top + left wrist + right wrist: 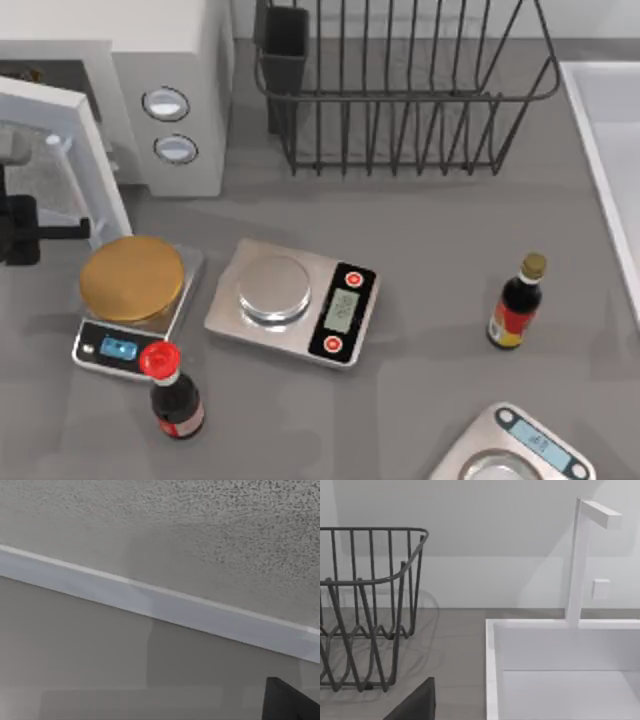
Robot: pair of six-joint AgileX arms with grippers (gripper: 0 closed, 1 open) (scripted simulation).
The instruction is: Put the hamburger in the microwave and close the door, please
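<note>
1. Jaws: I cannot tell for either gripper whether they are released or clenched.
2. The left gripper (pixel 45 233) is at the microwave's (pixel 190 40) front, by the outer face of the door (pixel 75 150).
3. The door stands ajar, swung out from the microwave's front, and part of the grey cavity (pixel 45 85) can be seen behind it.
4. Two knobs (pixel 166 103) are stacked on the microwave's right panel.
5. A scale (pixel 120 345) carrying a golden disc (pixel 132 278) sits just in front of the microwave, below the door.
6. A second scale (pixel 292 300) lies in front of the microwave, right of the first.
7. A red-capped bottle (pixel 172 395) stands farther in front of the microwave, beside the first scale.
8. A rack (pixel 400 90) stands to the microwave's right.
9. The right gripper (pixel 415 705) is far right of the microwave, facing the rack and a sink (pixel 492 680) from in front.
</note>
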